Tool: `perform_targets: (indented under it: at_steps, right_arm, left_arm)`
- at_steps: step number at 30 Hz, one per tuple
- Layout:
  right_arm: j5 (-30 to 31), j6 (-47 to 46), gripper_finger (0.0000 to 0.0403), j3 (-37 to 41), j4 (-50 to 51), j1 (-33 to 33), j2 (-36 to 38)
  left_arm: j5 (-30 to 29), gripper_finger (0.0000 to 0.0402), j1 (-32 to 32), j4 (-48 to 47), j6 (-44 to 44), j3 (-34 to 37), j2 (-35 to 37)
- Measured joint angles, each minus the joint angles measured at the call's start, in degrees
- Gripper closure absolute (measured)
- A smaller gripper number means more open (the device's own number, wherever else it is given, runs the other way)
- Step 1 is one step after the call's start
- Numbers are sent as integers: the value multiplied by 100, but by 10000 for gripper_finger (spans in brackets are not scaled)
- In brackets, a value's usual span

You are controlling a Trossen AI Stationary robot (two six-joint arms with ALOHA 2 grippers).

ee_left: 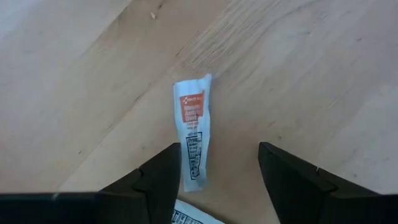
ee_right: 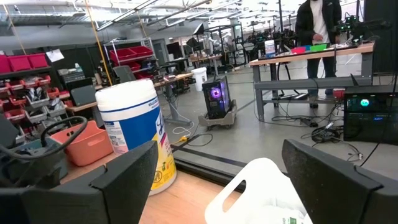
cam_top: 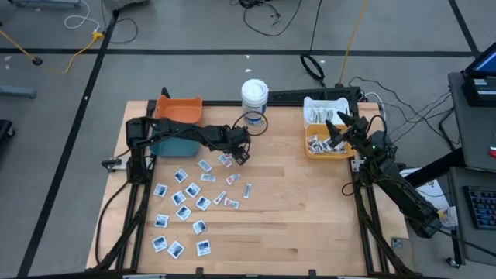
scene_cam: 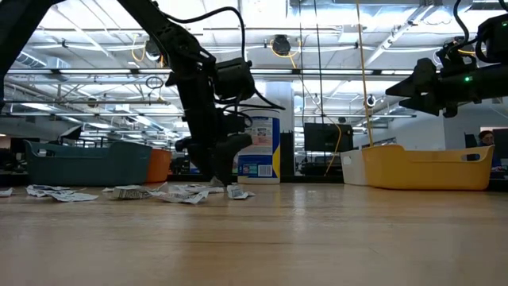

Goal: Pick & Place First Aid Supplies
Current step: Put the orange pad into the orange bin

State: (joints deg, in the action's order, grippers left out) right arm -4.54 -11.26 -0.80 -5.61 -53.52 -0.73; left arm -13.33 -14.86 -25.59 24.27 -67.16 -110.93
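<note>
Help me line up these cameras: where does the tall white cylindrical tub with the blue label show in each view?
High view: tall white cylindrical tub with blue label, top centre, at the table's far edge.
Low view: centre, behind the left arm.
Left wrist view: not in it.
Right wrist view: left of centre.
Shared landmark: the orange bin beside it.

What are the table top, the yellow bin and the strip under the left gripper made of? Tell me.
Table top: looks like pale wood with a smooth finish; grain lines show. Yellow bin: probably moulded plastic; uniform colour, rounded rim. Strip: seemingly printed paper or foil-paper wrap, matte and slightly creased, lying flat between the open left gripper fingers.
</note>
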Motion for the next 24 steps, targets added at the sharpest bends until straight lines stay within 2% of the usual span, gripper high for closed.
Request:
perform_targets:
  at_steps: [3,10,11,14,24]
  right_arm:
    - [0,1,66,-1,0,0,0]
    - [-2,1,66,-1,0,0,0]
    - [0,0,66,-1,0,0,0]
    - [0,0,66,-1,0,0,0]
    - [0,1,66,0,4,0,0]
  left_arm:
    - [100,227,-40,-41,35,0,0]
    - [216,378,-104,-225,82,-2,0]
    - [262,388,-104,-232,53,-2,6]
    - [434,394,-113,-391,34,0,168]
    - [758,399,-371,-2118,28,-299,1469]
